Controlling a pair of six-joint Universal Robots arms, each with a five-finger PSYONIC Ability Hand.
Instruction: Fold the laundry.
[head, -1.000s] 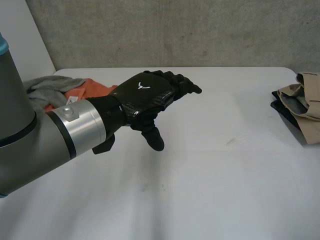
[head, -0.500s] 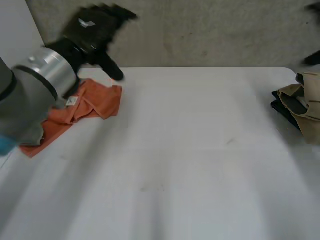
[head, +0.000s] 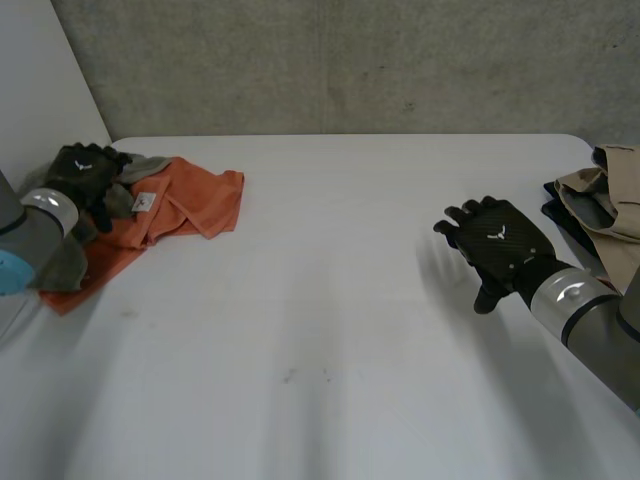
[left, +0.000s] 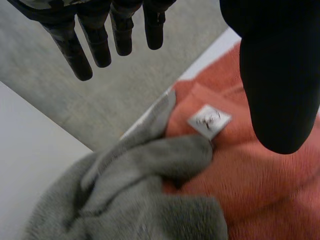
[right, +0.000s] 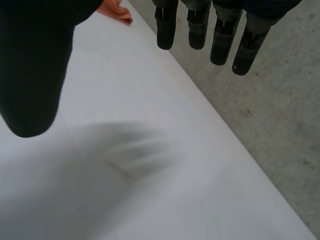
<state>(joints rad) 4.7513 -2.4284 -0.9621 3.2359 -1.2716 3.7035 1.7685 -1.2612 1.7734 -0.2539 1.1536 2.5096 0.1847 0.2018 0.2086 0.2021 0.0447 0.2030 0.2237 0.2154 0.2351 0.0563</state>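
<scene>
Orange cloth (head: 190, 200) lies crumpled at the far left corner of the white desk (head: 340, 320), with a small white label (left: 209, 120) on it; a grey cloth (left: 140, 190) is heaped against the part of it nearest the left edge, touching it and overlapping it beside the label; the left hand (head: 85, 172) is over that grey heap, fingers straight and thumb held wide apart, gripping nothing; the right hand (head: 497, 243) is above bare desk near the right edge, fingers straight and spread, thumb wide, likewise empty; at the right edge towards the far corner, a beige garment (head: 612, 200) lies bundled on something dark (head: 562, 215), near the right hand but apart from it.
</scene>
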